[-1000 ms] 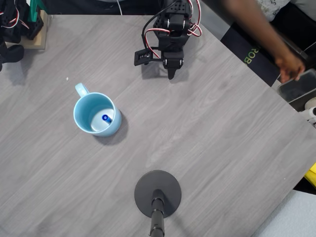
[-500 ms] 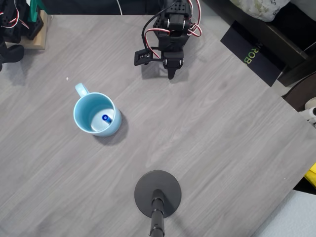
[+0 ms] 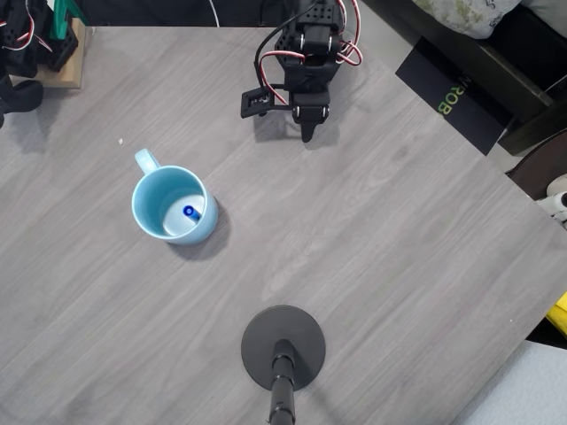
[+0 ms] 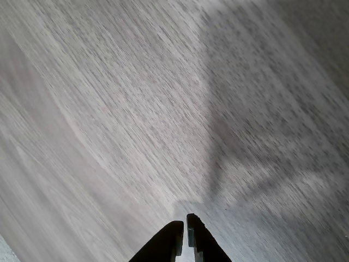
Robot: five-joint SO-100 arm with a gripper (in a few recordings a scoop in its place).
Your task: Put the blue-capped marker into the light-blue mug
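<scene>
The light-blue mug [image 3: 171, 204] stands upright on the grey wood-grain table [image 3: 381, 248], left of centre in the overhead view, its handle pointing up-left. Inside it the blue-capped marker [image 3: 189, 212] stands on end, seen as a small blue dot near the mug's right wall. My black gripper [image 3: 307, 135] rests folded back near the table's far edge, well to the upper right of the mug, pointing down at the tabletop. In the wrist view the gripper [image 4: 184, 225] is shut with nothing between its dark fingertips, close above bare table.
A round black stand base [image 3: 283, 347] with a pole sits at the near edge. A wooden block with dark gear [image 3: 53, 44] is at the far left corner. A dark box [image 3: 452, 97] lies beyond the table's right edge.
A person's arm that reached in at the upper right one second ago has gone. My arm, the mug and the marker have not moved.
</scene>
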